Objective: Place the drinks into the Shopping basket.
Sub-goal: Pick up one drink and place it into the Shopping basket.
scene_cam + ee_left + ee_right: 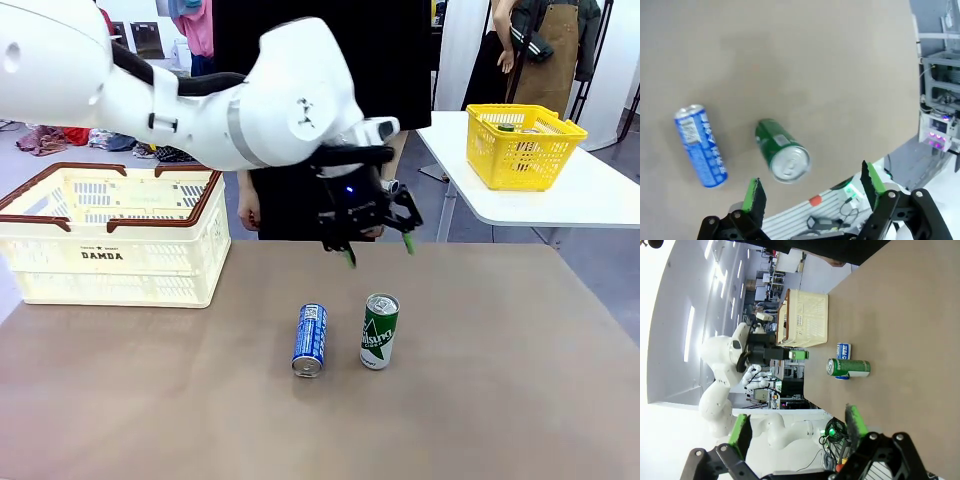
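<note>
Drinks are untouched: the upright green metal can (380, 332) is overhung by the left gripper (379, 252), held spread wide, seemingly for grasping; the blue metal can (310, 340) is laid at its nine o'clock.

- Bright, even light is given from overhead; the ceiling light strips (690, 332) are blown out to white in the right wrist view.
- Only faint, soft shadows are cast on the surface (480, 400) under the blue can (310, 340) and the green can (380, 331).
- Glare is caught on the green can's silver top.
- The near left arm (200, 100) is rendered overexposed.
- Lines are bent toward the edges of both wrist views.
</note>
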Robot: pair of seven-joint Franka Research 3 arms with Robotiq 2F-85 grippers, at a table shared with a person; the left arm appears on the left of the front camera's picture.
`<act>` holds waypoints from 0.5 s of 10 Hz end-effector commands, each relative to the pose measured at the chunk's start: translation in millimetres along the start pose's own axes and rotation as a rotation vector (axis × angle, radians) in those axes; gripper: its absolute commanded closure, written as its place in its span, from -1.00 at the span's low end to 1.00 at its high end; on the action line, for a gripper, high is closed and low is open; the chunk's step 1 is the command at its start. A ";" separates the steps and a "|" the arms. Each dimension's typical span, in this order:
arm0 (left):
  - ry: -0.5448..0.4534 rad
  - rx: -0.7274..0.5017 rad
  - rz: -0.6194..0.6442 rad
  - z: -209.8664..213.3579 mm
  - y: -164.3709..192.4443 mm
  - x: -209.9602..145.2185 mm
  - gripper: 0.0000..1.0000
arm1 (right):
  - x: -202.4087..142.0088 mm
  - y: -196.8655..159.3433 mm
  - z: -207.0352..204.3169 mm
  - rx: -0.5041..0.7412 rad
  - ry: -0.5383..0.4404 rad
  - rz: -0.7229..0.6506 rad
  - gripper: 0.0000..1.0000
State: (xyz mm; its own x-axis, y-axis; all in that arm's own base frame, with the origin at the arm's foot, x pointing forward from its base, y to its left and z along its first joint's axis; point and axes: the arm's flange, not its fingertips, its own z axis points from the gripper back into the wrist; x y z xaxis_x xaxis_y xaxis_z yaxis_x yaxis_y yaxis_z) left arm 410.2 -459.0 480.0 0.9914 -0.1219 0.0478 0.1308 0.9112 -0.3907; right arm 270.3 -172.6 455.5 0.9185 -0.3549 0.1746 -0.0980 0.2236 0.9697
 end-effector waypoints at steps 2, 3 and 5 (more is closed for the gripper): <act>-0.040 0.160 0.097 -31.7 -10.3 -11.3 -1.00 | 1.8 2.2 0.2 0.019 -0.010 0.013 -1.00; -0.050 0.213 0.130 -33.6 -11.0 -9.5 -1.00 | 1.8 2.2 0.2 0.019 -0.010 0.013 -1.00; -0.016 0.256 0.097 -39.3 -13.9 -9.2 -1.00 | 1.8 2.2 0.2 0.019 -0.010 0.013 -1.00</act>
State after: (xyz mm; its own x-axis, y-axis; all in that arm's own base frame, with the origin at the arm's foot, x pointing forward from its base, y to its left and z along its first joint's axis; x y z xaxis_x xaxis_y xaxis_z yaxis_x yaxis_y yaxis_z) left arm 398.0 -476.1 441.3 0.9987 -0.0195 0.0471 0.0278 0.9827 -0.1829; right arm 270.3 -172.7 455.5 0.9184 -0.3549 0.1746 -0.0980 0.2236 0.9697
